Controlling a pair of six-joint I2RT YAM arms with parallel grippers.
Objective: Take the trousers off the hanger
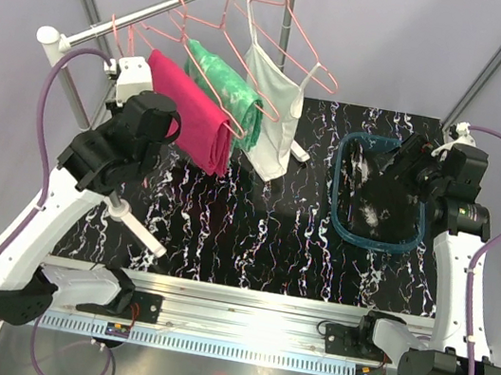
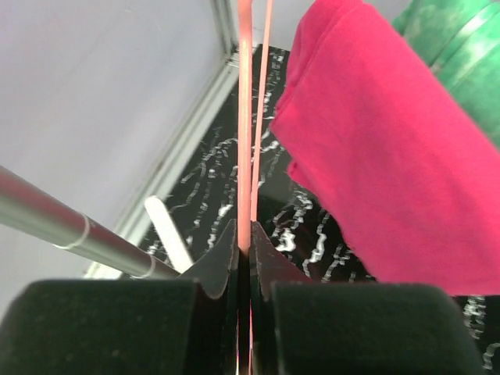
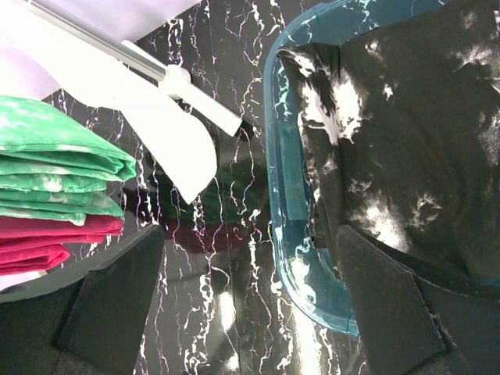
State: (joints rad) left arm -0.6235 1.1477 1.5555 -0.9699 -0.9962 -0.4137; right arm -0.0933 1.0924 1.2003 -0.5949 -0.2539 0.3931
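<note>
Marbled table [image 1: 224, 231]; magenta trousers [image 1: 189, 124] folded over hanger [image 2: 245, 117].

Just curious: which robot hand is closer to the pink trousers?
Left. The left gripper is shut on a hanger wire beside the pink trousers; the right gripper is open over the blue bin.

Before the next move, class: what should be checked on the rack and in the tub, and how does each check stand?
1. Left gripper shut on a pink hanger: ok.
2. That hanger is the one bearing the pink trousers: cannot tell.
3. Pink trousers off their hanger: not ok, they are draped over it.
4. Green trousers off their hanger: not ok.
5. Black speckled trousers inside the blue tub: ok.
6. Right gripper open and empty: ok.
</note>
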